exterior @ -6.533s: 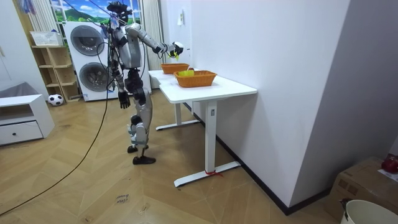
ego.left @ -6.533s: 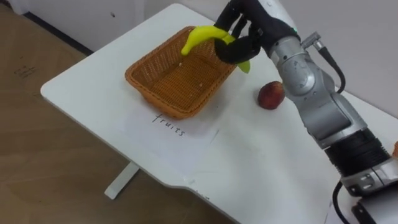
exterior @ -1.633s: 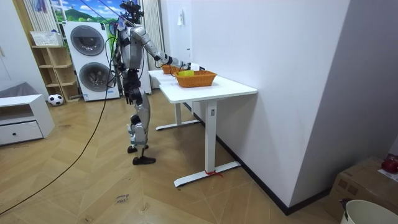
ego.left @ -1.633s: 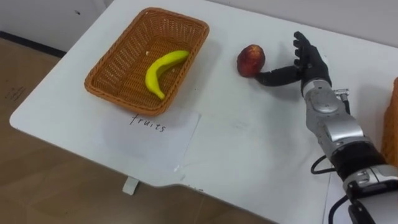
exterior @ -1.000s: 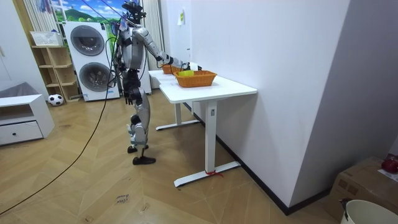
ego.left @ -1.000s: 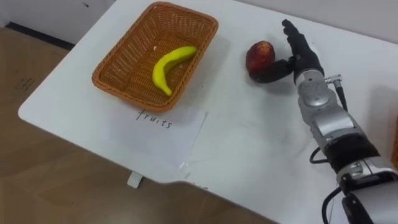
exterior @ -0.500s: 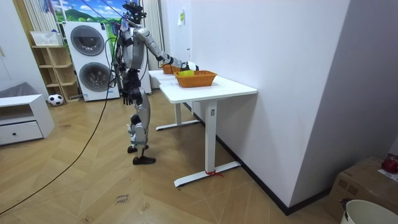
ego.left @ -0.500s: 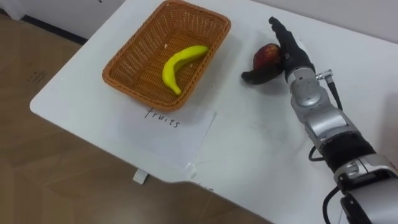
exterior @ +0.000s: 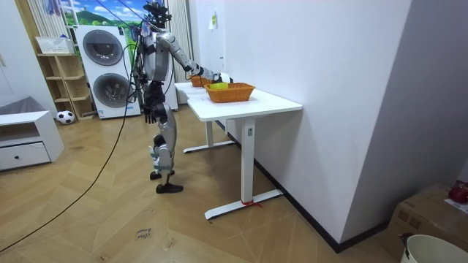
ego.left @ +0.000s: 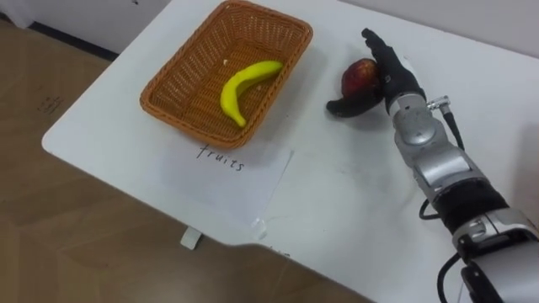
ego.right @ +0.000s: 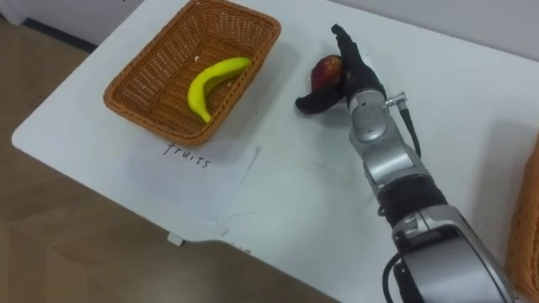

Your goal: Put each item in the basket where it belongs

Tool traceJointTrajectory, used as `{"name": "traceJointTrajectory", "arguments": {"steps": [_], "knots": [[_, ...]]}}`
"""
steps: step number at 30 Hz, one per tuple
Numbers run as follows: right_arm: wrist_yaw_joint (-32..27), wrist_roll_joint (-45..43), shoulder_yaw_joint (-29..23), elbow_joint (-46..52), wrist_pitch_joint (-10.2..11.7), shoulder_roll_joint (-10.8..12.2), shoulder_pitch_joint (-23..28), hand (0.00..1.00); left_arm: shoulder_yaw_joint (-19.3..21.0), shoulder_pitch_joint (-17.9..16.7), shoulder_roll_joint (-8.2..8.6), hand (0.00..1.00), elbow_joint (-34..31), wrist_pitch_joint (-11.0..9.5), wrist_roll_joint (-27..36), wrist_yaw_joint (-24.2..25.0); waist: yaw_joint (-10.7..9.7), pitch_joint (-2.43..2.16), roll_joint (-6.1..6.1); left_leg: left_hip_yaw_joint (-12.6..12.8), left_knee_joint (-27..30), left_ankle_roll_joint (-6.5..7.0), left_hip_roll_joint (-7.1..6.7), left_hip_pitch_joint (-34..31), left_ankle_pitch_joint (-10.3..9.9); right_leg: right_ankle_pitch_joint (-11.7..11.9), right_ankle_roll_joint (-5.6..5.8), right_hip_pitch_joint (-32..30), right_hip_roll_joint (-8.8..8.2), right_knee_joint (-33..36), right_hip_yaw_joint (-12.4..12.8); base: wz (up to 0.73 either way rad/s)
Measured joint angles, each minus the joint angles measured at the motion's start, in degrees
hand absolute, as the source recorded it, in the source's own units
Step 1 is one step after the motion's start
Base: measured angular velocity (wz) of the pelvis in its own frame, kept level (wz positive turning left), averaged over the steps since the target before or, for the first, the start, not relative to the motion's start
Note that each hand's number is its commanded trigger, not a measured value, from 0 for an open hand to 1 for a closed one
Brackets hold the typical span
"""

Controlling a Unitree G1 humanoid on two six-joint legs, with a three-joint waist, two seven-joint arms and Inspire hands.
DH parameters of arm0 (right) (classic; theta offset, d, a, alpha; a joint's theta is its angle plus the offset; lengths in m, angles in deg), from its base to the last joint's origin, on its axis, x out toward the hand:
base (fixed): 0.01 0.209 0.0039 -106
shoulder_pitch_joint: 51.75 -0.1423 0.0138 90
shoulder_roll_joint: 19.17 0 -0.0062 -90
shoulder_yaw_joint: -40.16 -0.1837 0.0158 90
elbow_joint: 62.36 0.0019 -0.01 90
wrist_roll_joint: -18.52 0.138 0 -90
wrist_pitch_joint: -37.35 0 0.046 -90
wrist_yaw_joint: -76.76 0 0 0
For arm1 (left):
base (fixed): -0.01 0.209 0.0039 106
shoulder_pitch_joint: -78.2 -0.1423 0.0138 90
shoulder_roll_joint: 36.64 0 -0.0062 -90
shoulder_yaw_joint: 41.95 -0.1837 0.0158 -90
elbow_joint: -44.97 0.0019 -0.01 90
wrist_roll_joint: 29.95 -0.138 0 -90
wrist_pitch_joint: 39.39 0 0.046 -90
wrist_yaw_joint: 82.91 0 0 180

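Note:
A brown wicker basket (ego.left: 189, 84) stands on the white table (ego.left: 354, 210), on a paper sheet (ego.left: 240, 181) with "fruits" handwritten on it. A yellow banana (ego.left: 244, 88) lies inside the basket. To its right a red apple (ego.left: 357, 76) rests on the table. My right hand (ego.left: 389, 71) is open against the apple's right side, fingers straight along it and the thumb stretched across the front of it. In the room view I stand at the table's long side, and my left hand (exterior: 148, 115) hangs by my hip.
A second wicker basket (ego.right: 528, 227) shows its rim at the right edge; in the room view this basket (exterior: 229, 92) stands nearer the camera. The table's front edge drops to a wooden floor (ego.left: 76, 244). A washing machine (exterior: 102, 69) stands behind me.
My right hand has moved down against the apple, its fingers now beside it and the thumb in front. The head camera shifted slightly. The banana has gone from my right hand into the basket, and the basket stays put.

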Motion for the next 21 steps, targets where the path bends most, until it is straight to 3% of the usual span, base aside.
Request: {"name": "traceJointTrajectory", "arguments": {"steps": [21], "knots": [[2.04, -5.66, -0.21, 0.05, 1.51, -0.95, -0.02, 1.0, 0.09, 0.01, 0.01, 0.0, -0.05, -0.3, -0.02, 1.0, -0.25, 0.04, -0.55, 0.14, -0.01, 0.0, 0.01, 0.1, 0.0, 0.0, 0.0, 0.11, 0.12, -0.04, -0.36, 0.0]]}}
